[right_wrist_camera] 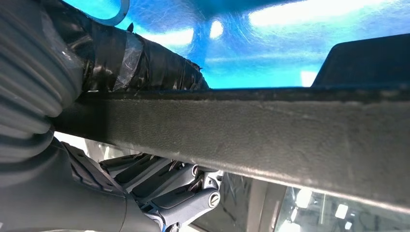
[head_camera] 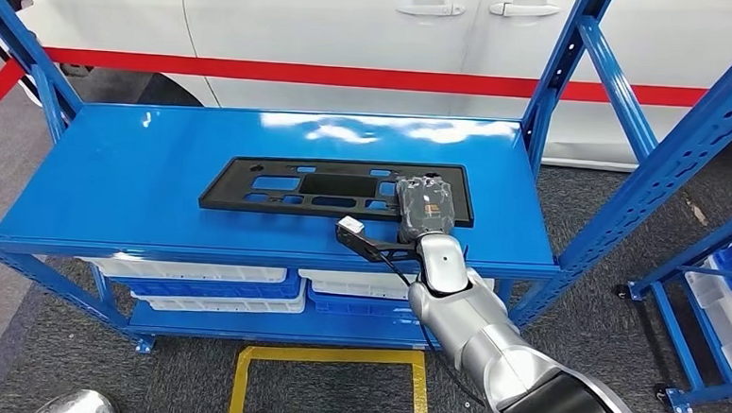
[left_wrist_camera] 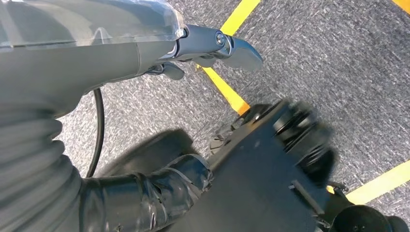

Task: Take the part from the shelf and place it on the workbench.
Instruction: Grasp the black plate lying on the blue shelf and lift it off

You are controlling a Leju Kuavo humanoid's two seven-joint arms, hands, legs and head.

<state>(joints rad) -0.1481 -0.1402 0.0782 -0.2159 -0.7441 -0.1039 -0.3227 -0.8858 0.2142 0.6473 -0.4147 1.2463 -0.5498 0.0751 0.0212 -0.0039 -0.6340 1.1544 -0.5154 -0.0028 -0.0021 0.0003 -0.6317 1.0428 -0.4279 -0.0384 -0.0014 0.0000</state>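
Right robot hand (head_camera: pixel 424 206): reaches over the shelf's near edge and rests on the right end of the part; in the right wrist view the thumb (right_wrist_camera: pixel 145 65) lies on one face of the part's edge and the fingers (right_wrist_camera: pixel 179 186) curl at the other, gripping it.
Left robot hand (left_wrist_camera: pixel 212 46): hangs over the grey carpet (left_wrist_camera: pixel 309 53) beside a yellow floor line (left_wrist_camera: pixel 227 89); fingers spread, holding nothing.
Part (head_camera: pixel 325 187): flat black panel with cut-outs, held just above the top deck of the blue shelf (head_camera: pixel 146 185), towards its right, long side running left to right.
Below: white bins (head_camera: pixel 197 288) on the lower deck.
Far side: white car (head_camera: pixel 353 26) behind a red barrier tape.
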